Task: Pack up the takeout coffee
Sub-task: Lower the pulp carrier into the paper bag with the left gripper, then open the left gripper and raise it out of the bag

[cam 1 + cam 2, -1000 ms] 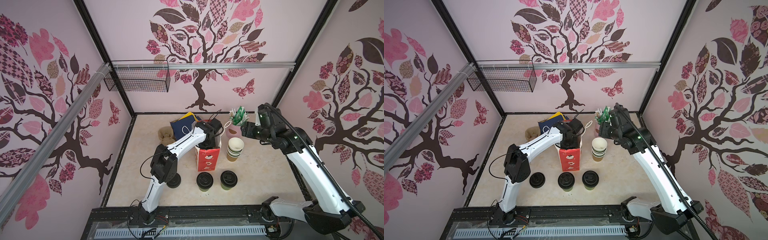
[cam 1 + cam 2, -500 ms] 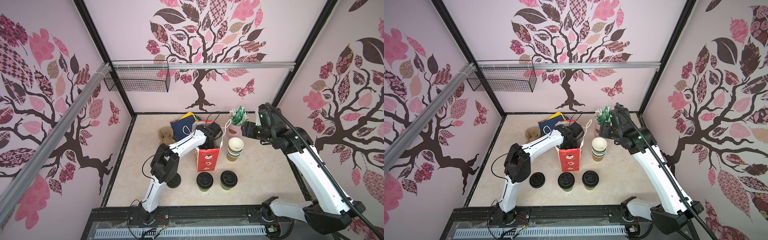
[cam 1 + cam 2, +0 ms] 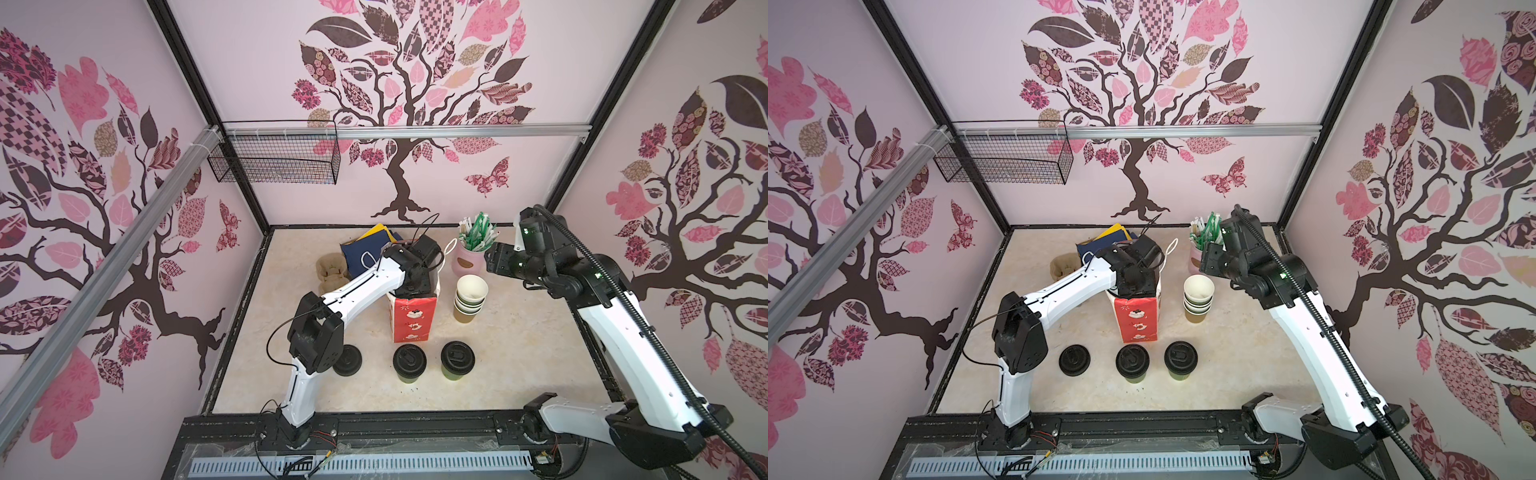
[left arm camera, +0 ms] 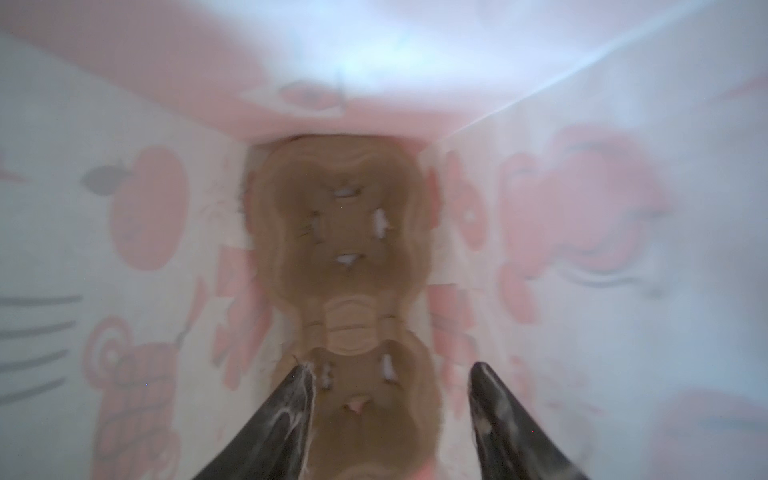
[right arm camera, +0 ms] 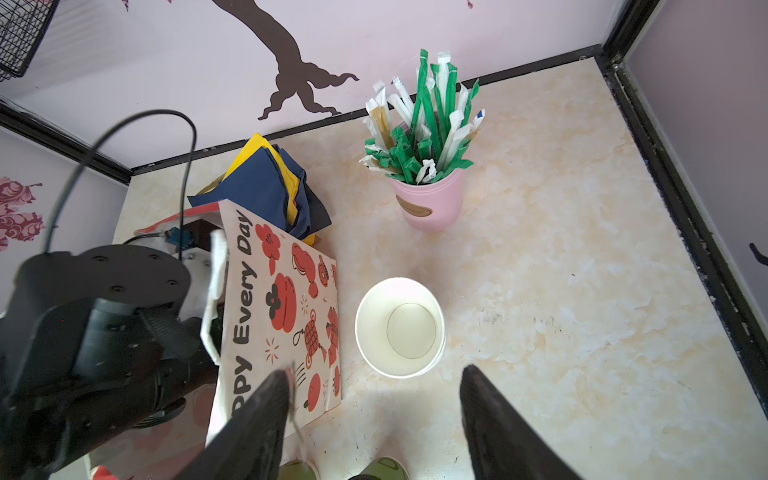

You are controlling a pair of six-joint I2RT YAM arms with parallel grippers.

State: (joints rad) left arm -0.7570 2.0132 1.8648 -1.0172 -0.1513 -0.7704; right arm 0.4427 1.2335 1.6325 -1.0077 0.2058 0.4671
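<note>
Two takeout coffee cups with black sip lids stand side by side at the front, one [image 3: 409, 362] [image 3: 1132, 361] left of the other [image 3: 457, 359] [image 3: 1180, 356]. Just behind them stands an upright red paper bag [image 3: 413, 316] [image 3: 1138, 322]. My left arm's wrist [image 3: 415, 274] reaches down into the bag's mouth. In the left wrist view my left gripper [image 4: 390, 368] is open above a brown pulp cup carrier [image 4: 345, 232] lying on the bag's floor. My right gripper [image 5: 376, 372] [image 3: 492, 257] hovers open and empty above the table, right of the bag.
A stack of lidless cups [image 3: 469, 297] stands right of the bag, with a pink cup of wrapped straws [image 3: 471, 253] behind it. A loose black lid [image 3: 348, 361] lies front left. Folded navy and yellow bags [image 3: 365, 249] and brown carriers [image 3: 330, 270] sit at the back.
My left wrist has shifted slightly at the bag's mouth. The right arm and both lidded cups have stayed where they were.
</note>
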